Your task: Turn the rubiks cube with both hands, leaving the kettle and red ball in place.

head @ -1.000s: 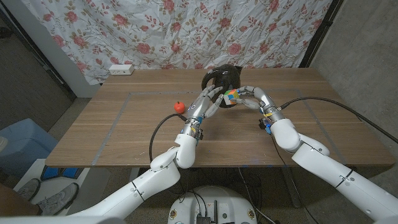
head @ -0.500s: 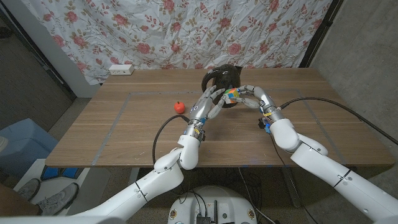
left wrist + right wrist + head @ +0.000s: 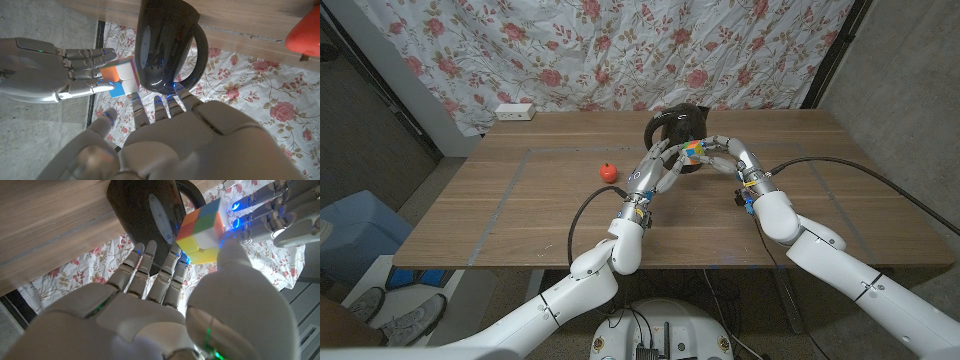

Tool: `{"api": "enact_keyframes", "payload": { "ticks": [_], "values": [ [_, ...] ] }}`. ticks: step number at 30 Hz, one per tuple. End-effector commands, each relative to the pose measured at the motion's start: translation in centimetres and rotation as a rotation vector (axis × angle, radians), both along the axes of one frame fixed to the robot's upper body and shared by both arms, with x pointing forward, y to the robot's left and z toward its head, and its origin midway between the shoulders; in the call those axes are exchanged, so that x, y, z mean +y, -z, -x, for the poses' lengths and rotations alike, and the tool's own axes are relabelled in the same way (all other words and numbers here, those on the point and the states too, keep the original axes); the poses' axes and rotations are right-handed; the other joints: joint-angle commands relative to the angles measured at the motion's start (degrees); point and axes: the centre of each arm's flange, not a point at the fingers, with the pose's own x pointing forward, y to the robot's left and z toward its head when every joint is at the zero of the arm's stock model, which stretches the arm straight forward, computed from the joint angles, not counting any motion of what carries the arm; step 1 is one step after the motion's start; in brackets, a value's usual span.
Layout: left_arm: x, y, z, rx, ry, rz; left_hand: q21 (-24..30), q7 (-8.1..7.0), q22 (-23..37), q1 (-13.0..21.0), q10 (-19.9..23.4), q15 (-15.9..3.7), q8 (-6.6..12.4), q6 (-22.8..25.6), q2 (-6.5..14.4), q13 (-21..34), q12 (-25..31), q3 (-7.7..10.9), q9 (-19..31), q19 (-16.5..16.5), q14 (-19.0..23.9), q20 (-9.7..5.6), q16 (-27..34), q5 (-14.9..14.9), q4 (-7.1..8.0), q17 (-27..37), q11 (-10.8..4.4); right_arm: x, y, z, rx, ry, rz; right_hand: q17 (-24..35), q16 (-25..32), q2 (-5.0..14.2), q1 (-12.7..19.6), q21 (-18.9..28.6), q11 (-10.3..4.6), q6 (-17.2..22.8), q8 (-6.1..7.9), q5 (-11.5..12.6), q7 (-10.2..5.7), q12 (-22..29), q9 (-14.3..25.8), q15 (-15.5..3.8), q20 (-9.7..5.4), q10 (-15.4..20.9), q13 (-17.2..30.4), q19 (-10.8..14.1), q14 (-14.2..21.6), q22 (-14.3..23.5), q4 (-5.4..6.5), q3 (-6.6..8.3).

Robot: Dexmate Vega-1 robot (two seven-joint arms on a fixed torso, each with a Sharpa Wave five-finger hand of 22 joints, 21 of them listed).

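Both your robot hands meet at rubiks cube [image 3: 691, 154], raised just in front of black kettle [image 3: 682, 124]. Right robot hand [image 3: 730, 156] at cube's 3 o'clock, fingers gripping it. Left robot hand [image 3: 655, 168] at 8 o'clock, fingertips touching; grip unclear. Red ball [image 3: 610, 171] on tabletop [image 3: 520, 200], 9 o'clock of left hand. Left wrist view shows kettle handle loop.

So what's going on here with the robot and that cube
The robot is holding a Rubik's cube up off the wooden table, just in front of the black kettle. The right robot hand grips it on one side; the left robot hand has its fingers at the other side, set to turn it. The red ball sits on the table, apart from both.
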Motion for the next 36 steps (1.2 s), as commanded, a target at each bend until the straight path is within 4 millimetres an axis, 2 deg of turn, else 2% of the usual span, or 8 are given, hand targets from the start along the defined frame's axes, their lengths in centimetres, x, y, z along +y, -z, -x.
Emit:
{"api": "enact_keyframes", "payload": {
  "ticks": [1, 12, 36],
  "values": [
    [-0.2, 0.0, -0.1, 0.017, 0.005, -0.003, 0.17, 0.01, 0.22, -0.35, -0.66, -2.11, 0.31, 0.9, 3.5, 0.29, 0.08, -0.3, -0.06, -0.48, -0.5, -1.75, 0.18, 0.41, 0.09, 0.29, 0.02, 0.0, -0.1, -0.1, -0.008, -0.002, -0.004, 0.15, 0.34, 2.47, 2.23, -0.05, -1.32, 3.37, 0.26, 0.15, -2.99, 0.0, 0.06, -8.41, 0.09, 1.99, 0.29, 0.33, 0.52, 0.14, 0.09, -0.03],
    [-0.1, 0.1, 0.0, 0.018, 0.001, -0.004, 0.32, 1.06, 0.2, -0.25, -0.81, -2.05, 0.73, 2.72, 3.67, 0.27, 0.26, -0.54, -0.07, -0.65, -0.66, -1.6, 0.32, 0.49, 0.01, 0.25, 0.15, 0.1, -0.1, -0.1, -0.021, 0.005, -0.018, 0.12, 0.3, 2.51, 2.26, -0.06, -1.32, 3.55, 0.25, 0.13, -2.99, -0.03, -0.01, -8.42, 0.15, 2.13, 0.37, 0.36, 0.54, 0.14, 0.08, -0.1],
    [-0.4, 0.1, 0.2, 0.016, 0.002, -0.012, 0.47, 1.44, 0.17, 0.05, -0.75, -2.02, 0.39, 2.91, 3.92, 0.24, 0.47, -0.56, -0.07, -0.66, -0.6, -1.43, 0.41, 0.59, -0.3, 0.12, 0.18, 1.3, 0.5, -0.1, -0.044, -0.01, -0.05, 0.32, 0.81, 2.99, 3.08, -0.04, -1.35, 5.29, 0.85, 0.12, -2.96, 0.35, -0.04, -8.72, -0.17, 3.57, 0.82, 0.69, 1.59, 0.12, -0.18, -0.12]
  ]
}}
